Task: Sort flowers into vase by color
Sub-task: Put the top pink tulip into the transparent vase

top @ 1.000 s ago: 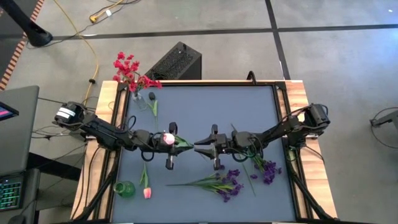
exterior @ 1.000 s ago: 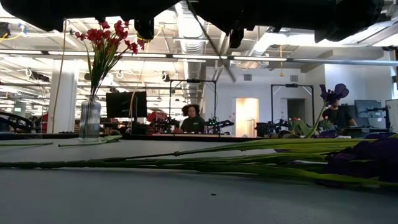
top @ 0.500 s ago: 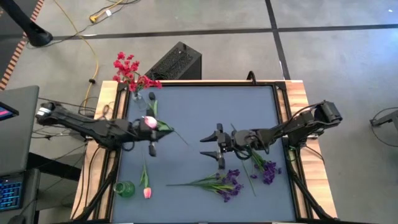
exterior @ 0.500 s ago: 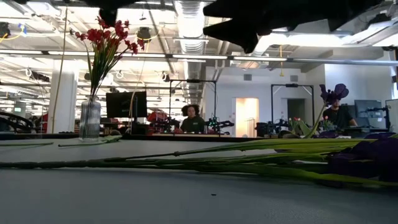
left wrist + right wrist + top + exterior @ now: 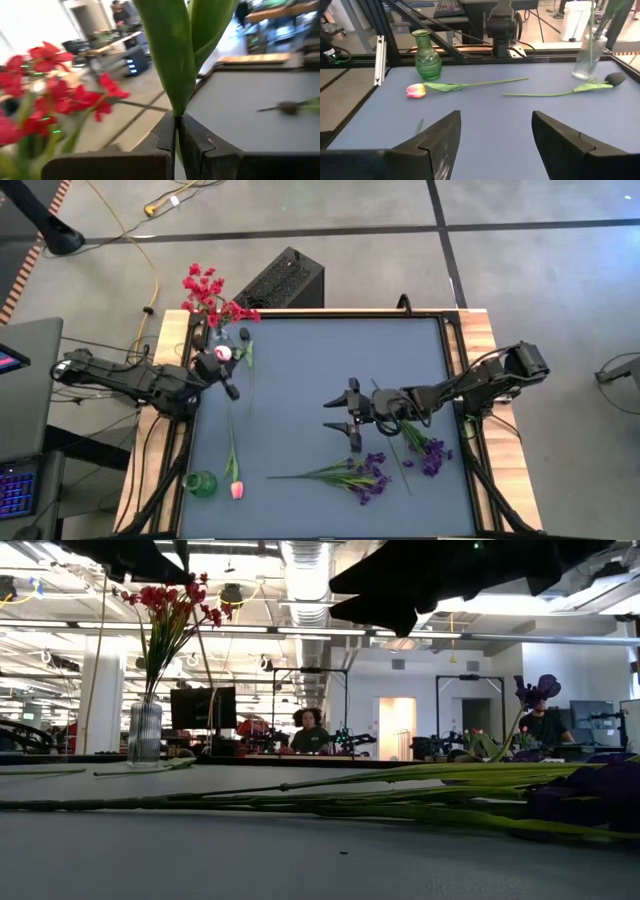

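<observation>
A pink tulip bud on a thin green stem (image 5: 221, 354) is held aloft at the bench's far-left corner, clamped by its stem in the shut left claw (image 5: 226, 376); in the left wrist view the broad green leaves (image 5: 175, 55) rise from between the closed fingers. Just beside it stands the clear ribbed glass vase (image 5: 216, 333) holding the red blossom sprays (image 5: 205, 288), seen close in that wrist view.

The step in hand is judged to be the carrying of this tulip to a vase. Though red flowers fill the clear vase, the next move seems to be towards that vase, not the small green glass vase (image 5: 199, 483) at the near-left corner, beside which a second pink tulip (image 5: 236, 489) lies flat.

The right claw (image 5: 342, 413) hovers wide open and empty over the bench's middle, near the purple iris-like bunches (image 5: 372, 475) on the grey bench top (image 5: 330, 350).
</observation>
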`<state>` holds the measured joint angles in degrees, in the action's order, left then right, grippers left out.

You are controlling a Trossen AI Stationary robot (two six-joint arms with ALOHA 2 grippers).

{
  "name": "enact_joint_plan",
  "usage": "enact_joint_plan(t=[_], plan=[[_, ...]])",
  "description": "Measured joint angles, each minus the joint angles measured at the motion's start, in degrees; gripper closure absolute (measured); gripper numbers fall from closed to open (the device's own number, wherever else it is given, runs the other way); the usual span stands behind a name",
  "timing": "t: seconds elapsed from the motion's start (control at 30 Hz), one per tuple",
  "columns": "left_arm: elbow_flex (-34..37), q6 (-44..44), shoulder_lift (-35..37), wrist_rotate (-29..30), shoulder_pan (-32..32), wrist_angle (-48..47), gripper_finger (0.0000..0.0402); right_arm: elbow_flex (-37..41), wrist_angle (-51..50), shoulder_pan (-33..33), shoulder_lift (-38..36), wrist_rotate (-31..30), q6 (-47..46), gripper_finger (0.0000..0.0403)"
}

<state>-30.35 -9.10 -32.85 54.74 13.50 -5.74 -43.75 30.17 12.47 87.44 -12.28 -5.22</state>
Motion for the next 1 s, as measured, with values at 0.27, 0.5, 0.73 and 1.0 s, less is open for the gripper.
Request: enact_joint_plan(t=[0.27, 0.5, 0.73, 1.0], plan=[[-1.48, -3.01, 0.53, 5.78, 0.00, -5.85, 0.0401, 0.02, -3.59, -0.69, 0.02, 0.03, 1.16, 0.0133], [-7.47, 2.48, 0.54, 10.84, -1.51, -17.98, 0.0401, 0.02, -4.44, -1.55, 0.02, 0.07, 2.25, 0.0133], [-8.57, 7.75, 0.60, 9.36, -9.97, -27.46, 0.0401, 0.02, -4.47, -1.77, 0.02, 0.14, 2.82, 0.0133], [-8.57, 5.36, 0.65, 5.40, -15.12, -27.23, 0.0402, 0.02, -4.46, -1.77, 0.02, 0.18, 3.64, 0.0133]])
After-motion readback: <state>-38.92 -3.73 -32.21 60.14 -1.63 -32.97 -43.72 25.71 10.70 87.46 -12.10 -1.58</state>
